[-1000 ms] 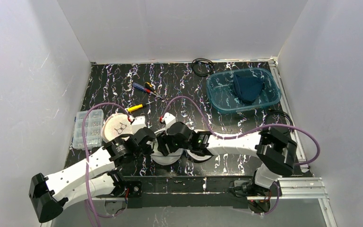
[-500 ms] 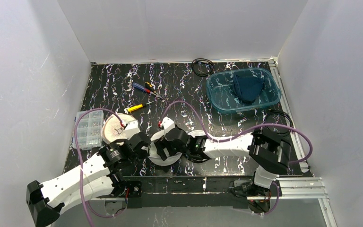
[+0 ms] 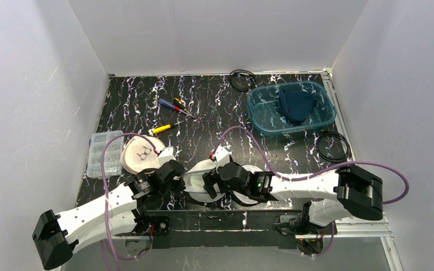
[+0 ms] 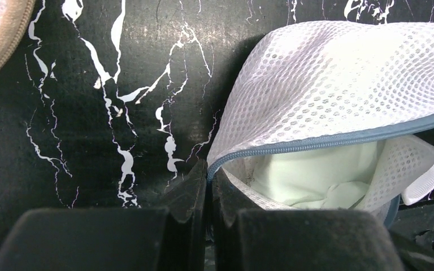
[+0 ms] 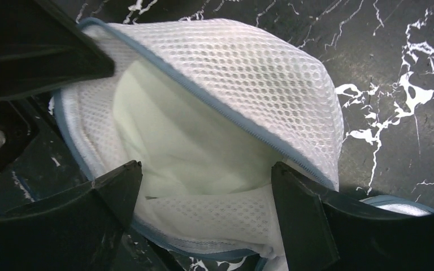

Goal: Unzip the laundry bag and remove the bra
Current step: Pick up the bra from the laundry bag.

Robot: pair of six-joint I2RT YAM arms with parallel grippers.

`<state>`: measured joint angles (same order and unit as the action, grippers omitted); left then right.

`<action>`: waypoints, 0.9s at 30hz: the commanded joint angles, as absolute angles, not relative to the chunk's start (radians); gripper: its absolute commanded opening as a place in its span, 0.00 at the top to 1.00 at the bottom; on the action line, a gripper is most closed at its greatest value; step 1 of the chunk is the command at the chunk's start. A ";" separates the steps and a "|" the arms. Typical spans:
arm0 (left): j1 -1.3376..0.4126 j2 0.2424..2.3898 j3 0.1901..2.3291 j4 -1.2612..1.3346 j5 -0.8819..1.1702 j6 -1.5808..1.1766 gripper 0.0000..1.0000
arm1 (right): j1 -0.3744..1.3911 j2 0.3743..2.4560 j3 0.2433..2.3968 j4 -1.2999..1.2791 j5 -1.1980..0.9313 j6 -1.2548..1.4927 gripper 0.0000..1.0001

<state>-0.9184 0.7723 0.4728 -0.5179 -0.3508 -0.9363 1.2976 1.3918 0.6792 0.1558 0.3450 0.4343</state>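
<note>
Bag (image 3: 196,182) lies near-centre, close to the near edge of the table (image 3: 215,107), zip open, bra (image 5: 169,130) showing inside. My left gripper (image 4: 208,176), pressed together, pinches the zip's left end. My right gripper (image 5: 203,169), spread wide, straddles the mouth over the bra. Left, just beside my left wrist: beige disc (image 3: 138,153), then clear box (image 3: 103,153). Far: screwdrivers (image 3: 172,104), cable coil (image 3: 242,79); far right, blue tub (image 3: 260,113) holding dark cloth (image 3: 295,104). Bare marble runs between bag and tub. White walls close off left, right and far.
</note>
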 commanded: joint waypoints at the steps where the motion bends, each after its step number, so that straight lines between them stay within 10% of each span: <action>1: -0.914 0.797 0.479 -0.487 -0.349 -0.913 1.00 | 1.343 1.368 0.769 0.121 0.422 0.420 0.08; 20: -0.915 0.733 0.438 -0.494 -0.341 -0.929 1.00 | 1.378 1.737 1.048 0.002 0.657 0.542 0.14; 27: -0.914 0.703 0.424 -0.509 -0.343 -0.928 1.00 | 1.379 1.789 1.070 -0.096 0.701 0.589 0.42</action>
<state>-0.9184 0.7280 0.4416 -0.4713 -0.3351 -0.9276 1.3827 1.7760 1.0519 -0.0200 0.6140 0.5476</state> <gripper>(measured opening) 0.014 0.678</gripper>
